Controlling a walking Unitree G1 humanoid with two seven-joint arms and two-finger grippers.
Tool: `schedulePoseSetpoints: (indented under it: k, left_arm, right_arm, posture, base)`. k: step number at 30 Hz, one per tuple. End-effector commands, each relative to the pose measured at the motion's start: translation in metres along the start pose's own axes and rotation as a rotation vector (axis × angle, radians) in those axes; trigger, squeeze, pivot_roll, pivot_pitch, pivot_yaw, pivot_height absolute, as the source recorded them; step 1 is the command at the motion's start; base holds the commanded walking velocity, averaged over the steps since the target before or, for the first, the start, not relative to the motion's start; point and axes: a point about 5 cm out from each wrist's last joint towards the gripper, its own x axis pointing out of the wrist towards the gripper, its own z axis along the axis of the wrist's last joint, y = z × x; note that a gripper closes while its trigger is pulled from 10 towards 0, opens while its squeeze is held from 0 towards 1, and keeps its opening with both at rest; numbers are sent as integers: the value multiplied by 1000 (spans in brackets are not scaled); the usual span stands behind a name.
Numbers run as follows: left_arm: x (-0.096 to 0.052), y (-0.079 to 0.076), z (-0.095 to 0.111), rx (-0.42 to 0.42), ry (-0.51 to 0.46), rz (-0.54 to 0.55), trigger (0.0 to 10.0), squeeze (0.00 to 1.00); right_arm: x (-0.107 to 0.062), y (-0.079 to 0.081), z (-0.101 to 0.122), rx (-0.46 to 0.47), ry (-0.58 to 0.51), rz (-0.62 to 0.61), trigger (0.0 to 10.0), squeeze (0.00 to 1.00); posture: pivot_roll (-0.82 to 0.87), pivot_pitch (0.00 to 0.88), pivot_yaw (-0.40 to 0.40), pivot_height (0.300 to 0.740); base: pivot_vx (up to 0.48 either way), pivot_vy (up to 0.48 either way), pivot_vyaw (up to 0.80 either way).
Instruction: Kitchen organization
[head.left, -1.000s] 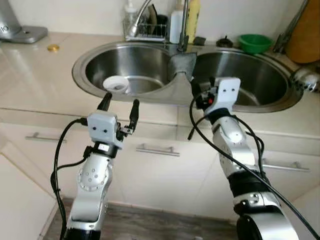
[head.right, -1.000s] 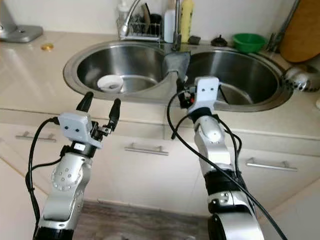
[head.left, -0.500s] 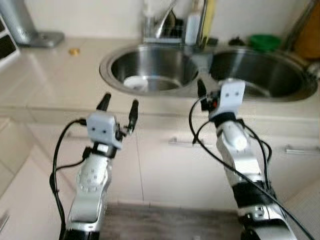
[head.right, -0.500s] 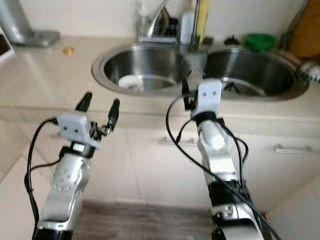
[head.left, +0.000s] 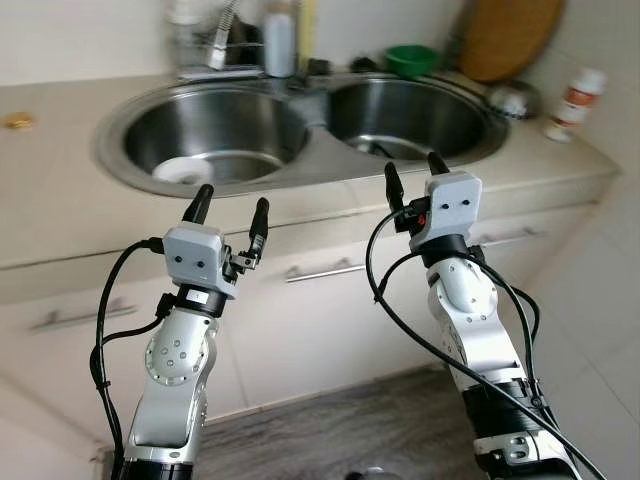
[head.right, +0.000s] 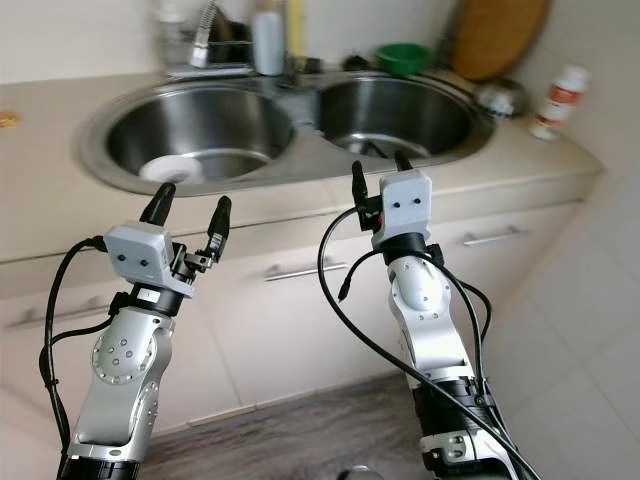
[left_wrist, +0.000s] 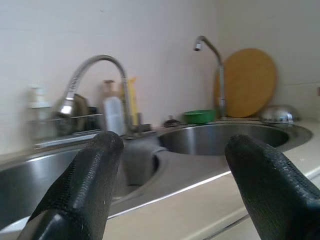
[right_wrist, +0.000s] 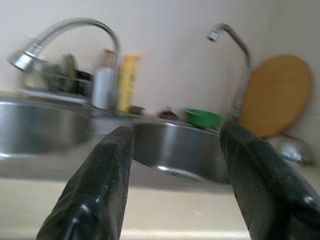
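Both arms up in front of the double sink, nothing grabbed.

Going left to right: the left gripper (head.left: 231, 207) hangs over the front edge of the worktop (head.left: 60, 215) with its jaws spread wide and empty. Past them, down in the left basin (head.left: 215, 130), sits a white round thing (head.left: 183, 171), maybe a small dish or lid, too blurry to call, and well apart from the jaws. The right gripper (head.left: 411, 171) is at the worktop's edge in front of the right basin (head.left: 405, 113), jaws also parted and holding nothing. Along the back there's a white bottle (head.left: 280, 45), a green bowl (head.left: 412, 60) and a round wooden board (head.left: 503, 35) leaning on the wall, with a small white bottle with an orange label (head.left: 574, 102) at the far right end.
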Motion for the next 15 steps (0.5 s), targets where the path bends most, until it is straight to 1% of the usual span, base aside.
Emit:
schedulePoseSetpoints:
  k: [1,2,3,6,9,11,15]
  left_arm:
    - [0,-2,0,5,-2,-15,10000,0]
    - [0,-3,-2,10,7,-23,10000,0]
    - [0,-3,-2,11,8,-24,10000,0]
    - [0,-2,-2,11,9,-25,10000,0]
    - [0,-2,-2,11,12,-25,10000,0]
    - [0,-3,-2,9,14,-29,10000,0]
    - [0,-3,-3,9,14,-32,10000,0]
  right_arm:
    - [-1,-1,8,-11,-45,-2,10000,0]
    - [-8,-2,6,-26,-35,13,10000,0]
    - [-10,-3,5,-31,-32,15,10000,0]
    - [-14,-6,3,-42,-24,9,10000,0]
    - [-17,-15,-3,-41,10,-41,10000,0]
    - [-16,-16,-2,-37,9,-57,10000,0]
    - [-16,-16,-2,-32,12,-65,10000,0]
  posture:
    - [10,0,-30,740]
    - [7,0,-28,740]
    - [7,0,-28,740]
    - [8,0,-28,740]
    - [2,0,-21,740]
    - [-1,0,-16,740]
    - [-3,0,-15,740]
  base:
    - [0,0,-800]
    - [0,0,-800]
    - [0,0,-800]
    - [0,0,-800]
    - [0,0,-800]
    - [0,0,-800]
    - [0,-262,-800]
